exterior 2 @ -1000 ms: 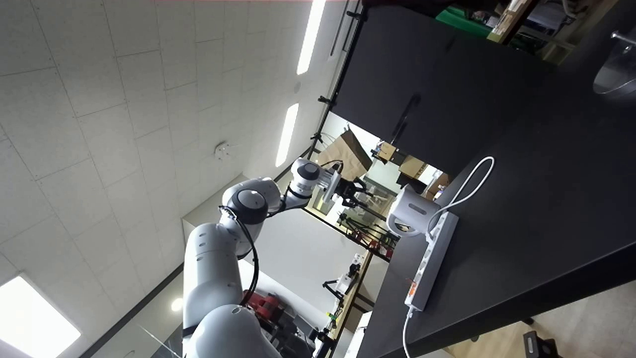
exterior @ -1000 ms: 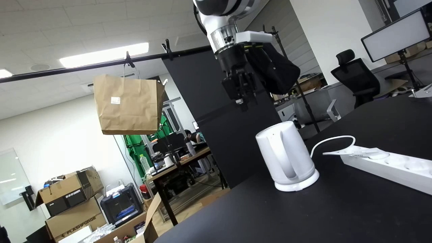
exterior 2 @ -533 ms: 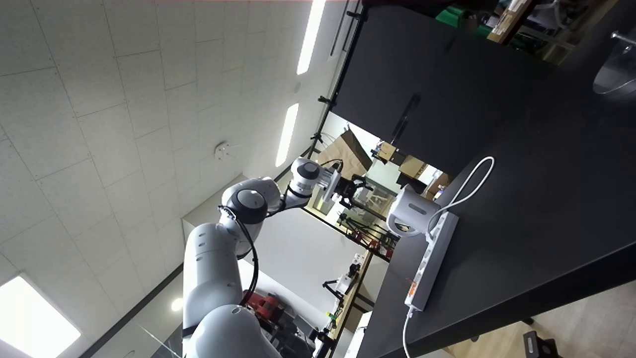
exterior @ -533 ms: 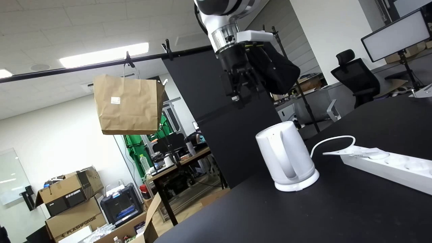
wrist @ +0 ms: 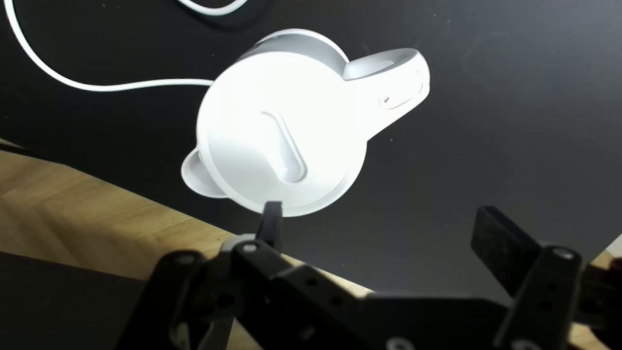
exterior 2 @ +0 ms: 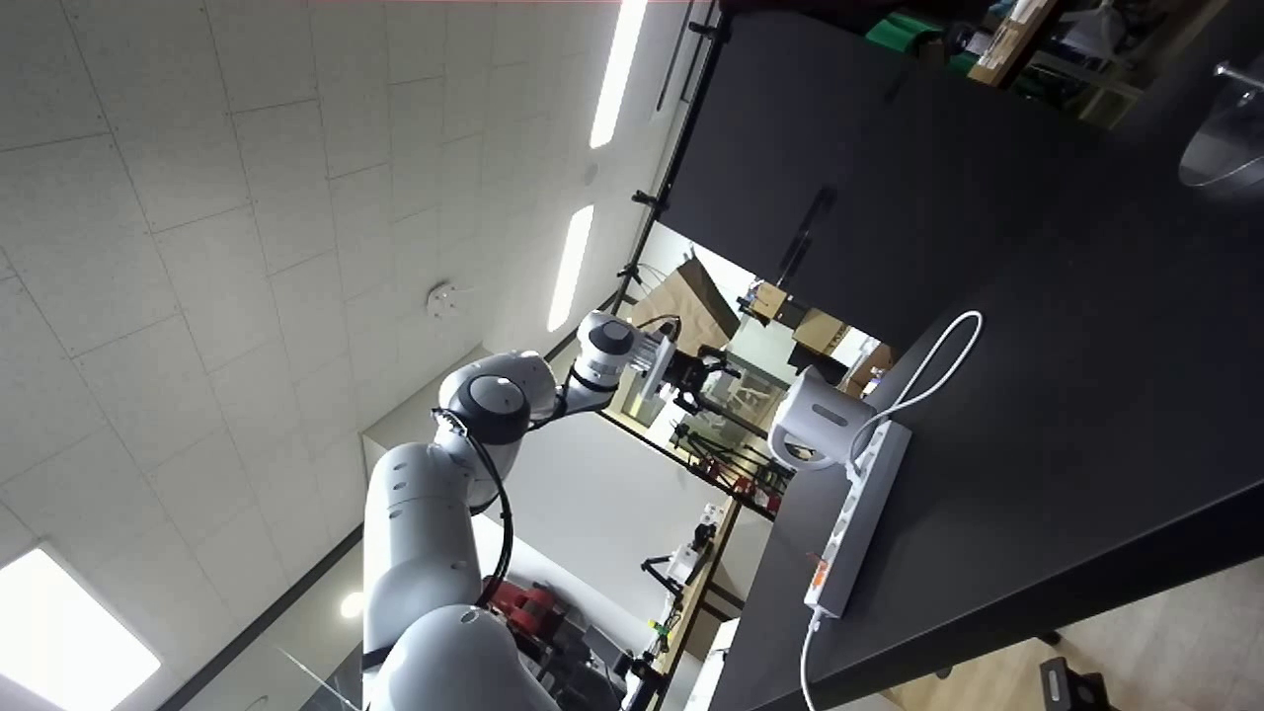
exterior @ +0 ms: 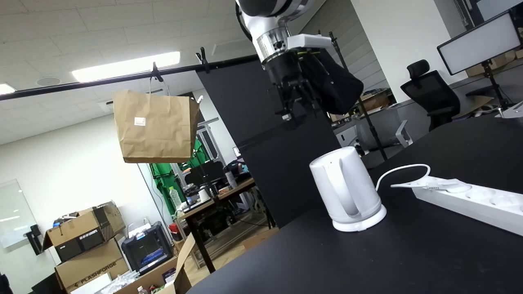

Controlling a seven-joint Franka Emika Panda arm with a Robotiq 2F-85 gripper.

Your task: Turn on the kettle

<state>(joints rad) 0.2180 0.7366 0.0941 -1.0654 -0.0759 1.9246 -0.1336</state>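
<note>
A: Check flat black tabletop [exterior: 327, 261].
B: Carries white plastic jug kettle [exterior: 359, 179], upright on round white base [exterior: 359, 224]; also long flat white power strip [exterior: 474, 206] nearby, linked by thin curved white cord [wrist: 102, 88].

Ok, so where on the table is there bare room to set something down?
Bare table borders the kettle on the side of its handle. In an exterior view, another patch runs from the power strip to the table's edge. It's crowded between kettle and power strip, where the cord runs. The jaws hang open above kettle height.
</note>
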